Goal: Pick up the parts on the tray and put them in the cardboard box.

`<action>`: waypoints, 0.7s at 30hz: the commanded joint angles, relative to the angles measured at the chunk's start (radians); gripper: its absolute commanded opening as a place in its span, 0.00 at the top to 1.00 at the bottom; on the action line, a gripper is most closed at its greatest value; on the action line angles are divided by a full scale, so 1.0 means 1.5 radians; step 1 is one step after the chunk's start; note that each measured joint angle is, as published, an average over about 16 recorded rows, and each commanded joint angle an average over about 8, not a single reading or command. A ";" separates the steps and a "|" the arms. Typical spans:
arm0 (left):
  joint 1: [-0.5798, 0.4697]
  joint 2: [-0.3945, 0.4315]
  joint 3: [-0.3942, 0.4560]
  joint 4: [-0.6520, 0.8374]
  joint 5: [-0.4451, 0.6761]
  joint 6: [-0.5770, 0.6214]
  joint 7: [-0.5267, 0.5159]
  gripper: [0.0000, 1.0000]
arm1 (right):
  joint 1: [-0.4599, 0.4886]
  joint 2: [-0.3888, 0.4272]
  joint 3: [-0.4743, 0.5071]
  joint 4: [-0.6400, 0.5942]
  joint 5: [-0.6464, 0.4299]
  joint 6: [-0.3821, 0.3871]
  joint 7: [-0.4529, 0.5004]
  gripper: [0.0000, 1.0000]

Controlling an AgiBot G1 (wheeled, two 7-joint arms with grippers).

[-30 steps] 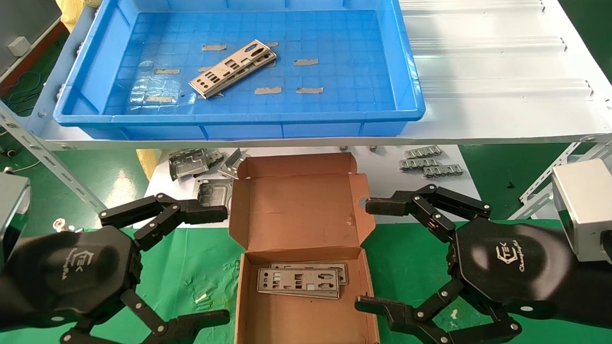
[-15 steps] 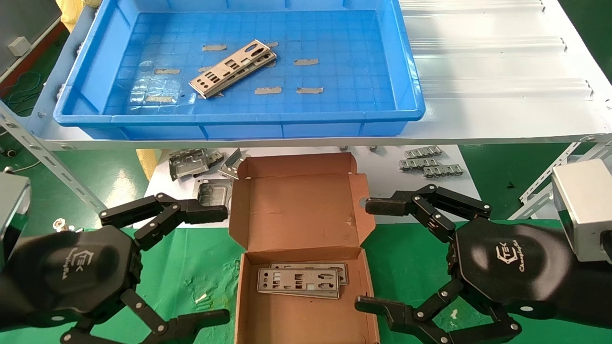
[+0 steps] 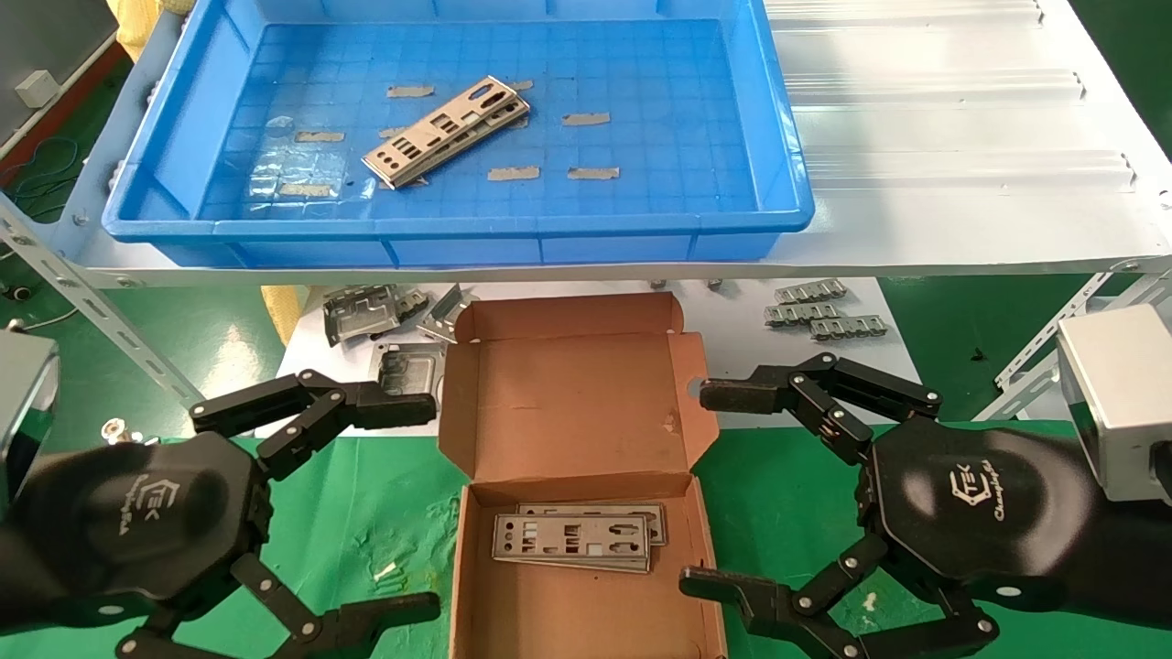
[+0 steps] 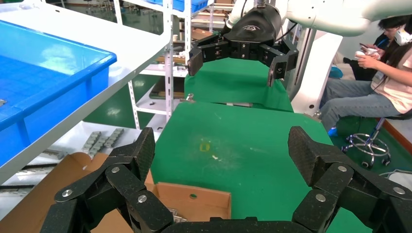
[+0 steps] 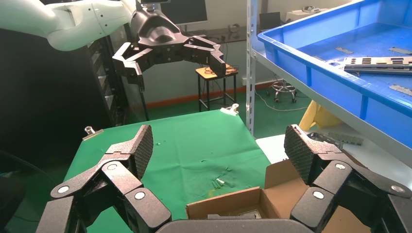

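Silver-grey metal parts (image 3: 447, 133) are lying in a small overlapping stack on the floor of the tray (image 3: 458, 240), which is sitting on the white shelf (image 3: 961, 137) above and beyond the cardboard box (image 3: 572, 513). More plates (image 3: 572, 540) are already lying flat inside the box, which is standing with its lid flap up on the green desk (image 3: 366, 522).

The left gripper (image 3: 403, 508) is hovering just beside the box on its left with jaws spread wide and holding nothing. The right gripper (image 3: 710, 490) is hovering just beside the box on its right, jaws likewise wide apart and empty. Neither is near the tray.

Handling judgement: the plates appear thin, stiff and light, with smooth surfaces likely to slip between the jaws. Lying flat on the tray floor, they offer little height to grip. The raised long edge of the top plate, where it overhangs the one beneath, looks the best place to take hold, with the jaws closing across the narrow width. Two plates may lift together.

Folded grey brackets (image 3: 366, 311) are lying on the lower white board behind the box; these are not the target.
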 commanded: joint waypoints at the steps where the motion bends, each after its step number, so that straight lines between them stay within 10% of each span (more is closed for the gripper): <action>1: 0.000 0.000 0.000 0.000 0.000 0.000 0.000 0.00 | 0.000 0.000 0.000 0.000 0.000 0.000 0.000 0.00; 21: 0.000 0.000 0.000 0.000 0.000 0.000 0.000 0.00 | 0.000 0.000 0.000 0.000 0.000 0.000 0.000 0.00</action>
